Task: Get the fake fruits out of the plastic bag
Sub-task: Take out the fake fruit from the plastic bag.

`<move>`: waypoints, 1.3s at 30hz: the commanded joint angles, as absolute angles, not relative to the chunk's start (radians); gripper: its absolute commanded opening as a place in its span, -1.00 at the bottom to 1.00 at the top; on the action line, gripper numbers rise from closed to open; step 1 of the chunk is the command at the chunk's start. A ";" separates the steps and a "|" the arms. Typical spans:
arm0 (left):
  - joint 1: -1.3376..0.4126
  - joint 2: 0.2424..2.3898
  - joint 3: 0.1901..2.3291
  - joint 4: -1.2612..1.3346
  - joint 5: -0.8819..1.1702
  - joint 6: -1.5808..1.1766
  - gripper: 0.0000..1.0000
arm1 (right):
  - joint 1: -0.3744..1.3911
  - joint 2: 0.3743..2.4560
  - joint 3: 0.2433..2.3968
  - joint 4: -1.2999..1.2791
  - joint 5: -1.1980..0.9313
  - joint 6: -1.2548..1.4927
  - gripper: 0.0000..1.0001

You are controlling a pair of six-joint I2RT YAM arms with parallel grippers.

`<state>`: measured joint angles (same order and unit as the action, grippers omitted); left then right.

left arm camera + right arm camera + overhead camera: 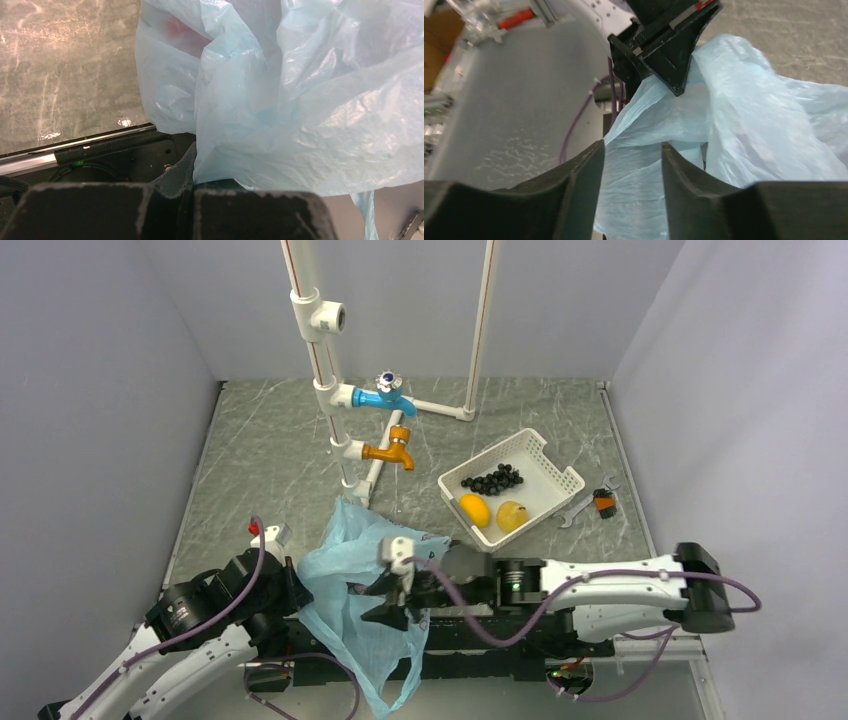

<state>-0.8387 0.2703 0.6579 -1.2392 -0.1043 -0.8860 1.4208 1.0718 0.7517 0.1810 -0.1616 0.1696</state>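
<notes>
Plastic bag (350, 580) edge clamped by left fingers (175, 175), lifted off desk (270, 450), likely to open mouth. Right fingers (579, 175) apart at film. Red fruit (175, 27) glimpsed inside bag; three fruits (475, 509) laid in basket (560, 475).

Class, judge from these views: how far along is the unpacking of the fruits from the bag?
Done: grape bunch, orange-yellow fruit and pale yellow fruit lie in the white basket. In hand: the left gripper pinches the plastic bag; the right gripper, jaws apart, is at its folds. Left: a red shape shows through the film, still inside.
</notes>
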 commanded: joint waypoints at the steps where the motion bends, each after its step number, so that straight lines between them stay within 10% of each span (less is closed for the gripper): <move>1: -0.841 0.277 0.658 -1.238 -0.122 -0.900 -1.00 | 1.520 1.228 0.890 0.066 0.096 0.032 -0.16; 13: -0.841 0.271 0.658 -1.236 -0.120 -0.897 -1.00 | 1.531 1.658 1.108 -0.068 0.418 0.064 -0.76; 20: -0.841 0.258 0.658 -1.236 -0.118 -0.896 -1.00 | 1.506 1.855 1.245 -0.129 0.629 0.081 -0.66; 30: -0.842 0.255 0.658 -1.233 -0.115 -0.891 -1.00 | 1.426 1.865 1.208 -0.012 0.442 0.129 -0.14; 39: -0.841 0.252 0.658 -1.233 -0.115 -0.893 -1.00 | 1.382 1.861 1.119 0.251 0.209 0.157 0.85</move>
<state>-0.8387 0.2630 0.6579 -1.2392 -0.1040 -0.8856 1.3941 1.8858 1.1343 0.0723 0.3264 0.1349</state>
